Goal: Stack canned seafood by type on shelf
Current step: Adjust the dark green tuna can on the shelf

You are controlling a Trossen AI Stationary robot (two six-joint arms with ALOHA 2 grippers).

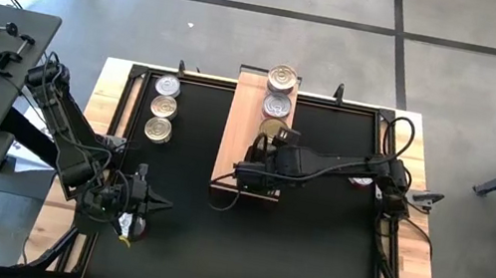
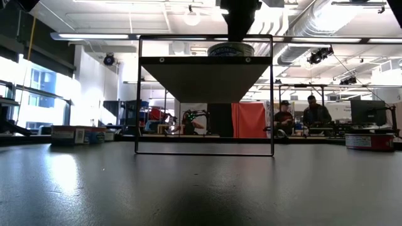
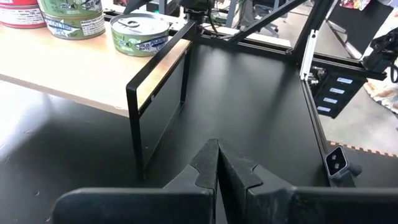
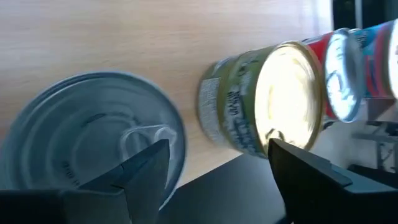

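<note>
The right pincer (image 1: 257,173) is over the near end of the long light-brown wooden shelf (image 1: 239,133), which stands on black legs above the black counter (image 1: 312,241); in the right wrist view its 2 dark fingers (image 4: 146,163) are spread wide, with a flat round silver-lidded tin (image 4: 93,137) lying on the wood just under and between them; I cannot tell if the fingers touch it, so it looks set down or about to be picked, not squeezed.

Beside that tin sits a round tin with a green label and a shiny lid (image 4: 264,102), and past it more tins with red and blue labels (image 4: 348,68); from above, a row of tins (image 1: 279,92) runs along the far part of the shelf; 3 more silver-lidded tins (image 1: 163,107) wait in a line on the counter, well apart from the shelf on the left side.

The left pincer (image 1: 152,202) hangs low over the near left part of the counter; its fingers (image 3: 208,165) are pressed together and hold nothing.

My guess is that the step now is putting 1 tin in its place on the shelf; next, the right pincer should lift straight up so it does not bump the tins beside it, then 1 arm should go for the 3 tins on the counter; each must land on a tin of the same kind, flat and in the middle, or the pile may slip.
</note>
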